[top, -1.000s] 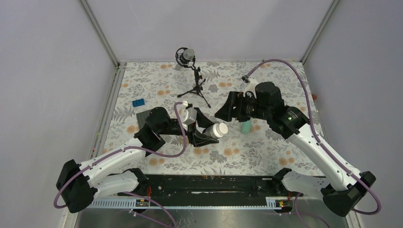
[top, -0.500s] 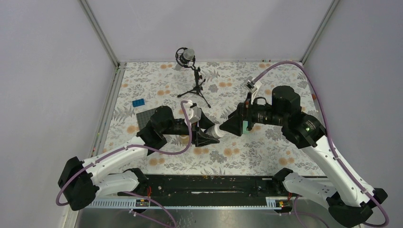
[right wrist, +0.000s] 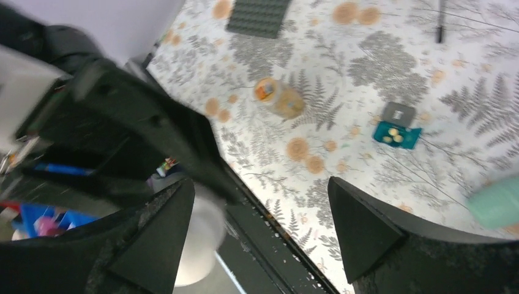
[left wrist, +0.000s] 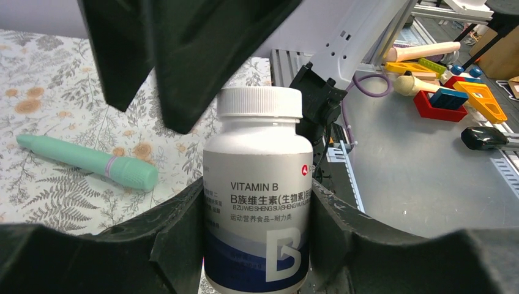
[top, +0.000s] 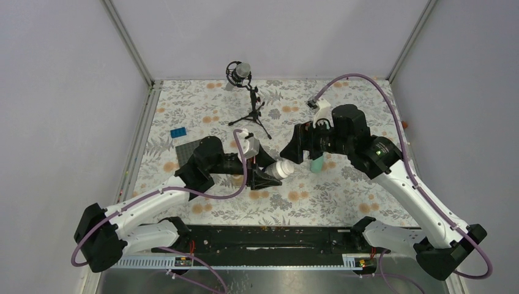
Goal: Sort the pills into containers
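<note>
My left gripper (top: 269, 174) is shut on a white Vitamin B bottle (top: 280, 169), cap on, held tilted above the cloth; the left wrist view shows it (left wrist: 257, 202) between my fingers (left wrist: 177, 245). My right gripper (top: 292, 153) is open and empty just past the cap; its jaws frame the blurred cap (right wrist: 199, 245). The mint-green pen-like stick (top: 317, 163) lies under the right arm and shows in the left wrist view (left wrist: 85, 160). The right wrist view shows a teal box (right wrist: 395, 135) holding a few orange pills, a grey box (right wrist: 398, 113) touching it, and a small glass jar (right wrist: 278, 98) on its side.
A dark grey studded plate (top: 183, 151) and a blue brick (top: 179, 132) lie at the left. A microphone on a tripod (top: 248, 101) stands at the back centre. The black rail (top: 269, 236) runs along the near edge.
Half a second ago my right gripper was at the bottle's cap; it has drawn back a little. The left gripper keeps its hold on the bottle.
</note>
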Tool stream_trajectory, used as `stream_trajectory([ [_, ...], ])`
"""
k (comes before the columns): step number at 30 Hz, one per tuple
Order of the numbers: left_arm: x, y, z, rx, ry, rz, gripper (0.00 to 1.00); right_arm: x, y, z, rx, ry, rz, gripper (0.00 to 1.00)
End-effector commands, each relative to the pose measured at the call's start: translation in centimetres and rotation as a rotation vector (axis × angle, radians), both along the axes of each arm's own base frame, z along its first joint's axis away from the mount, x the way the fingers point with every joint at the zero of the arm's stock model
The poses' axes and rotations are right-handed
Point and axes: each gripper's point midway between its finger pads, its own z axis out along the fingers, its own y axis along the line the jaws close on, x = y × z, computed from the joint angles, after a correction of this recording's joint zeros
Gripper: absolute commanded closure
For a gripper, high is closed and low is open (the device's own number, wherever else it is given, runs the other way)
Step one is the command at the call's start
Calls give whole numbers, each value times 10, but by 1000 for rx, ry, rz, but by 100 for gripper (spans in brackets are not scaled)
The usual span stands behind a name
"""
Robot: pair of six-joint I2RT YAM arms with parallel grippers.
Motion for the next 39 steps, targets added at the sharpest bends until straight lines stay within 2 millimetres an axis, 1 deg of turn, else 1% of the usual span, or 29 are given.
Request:
stream_trajectory([
  [1,-9,7,60,-147,-140,-14,100,36,-23,-3,-77,-13,-243,13],
  [3,-7,7,61,-142,-145,-4,100,41,-27,-5,-90,-4,-288,13],
  [5,-4,6,59,-131,-141,6,100,43,-31,-1,-90,-9,-315,13],
  [9,4,4,53,-116,-126,42,100,36,-36,25,-42,-64,-307,13],
  [11,12,3,51,-107,-107,79,100,25,-38,41,-16,-121,-251,12],
  [14,12,1,51,-94,-89,73,100,7,-39,53,-13,-225,-132,9],
  [16,12,-1,50,-84,-80,57,100,-8,-33,57,-3,-276,-17,8],
  [19,7,-3,48,-73,-73,20,100,-43,-18,58,43,-299,243,7],
  [21,3,-4,47,-63,-69,-13,100,-58,-12,57,72,-295,353,7],
  [22,1,-5,46,-58,-66,-27,100,-62,-11,56,72,-314,398,7],
  [26,-6,-7,44,-43,-53,-87,100,-62,-8,55,62,-338,449,8],
  [31,-11,-8,42,-36,-48,-138,100,-57,-5,51,37,-355,483,16],
  [34,-13,-8,42,-35,-48,-152,100,-53,-2,45,17,-323,485,25],
  [38,-13,-8,43,-40,-56,-150,100,-46,0,38,0,-274,464,41],
  [39,-12,-9,44,-41,-59,-144,100,-45,1,36,0,-262,460,43],
])
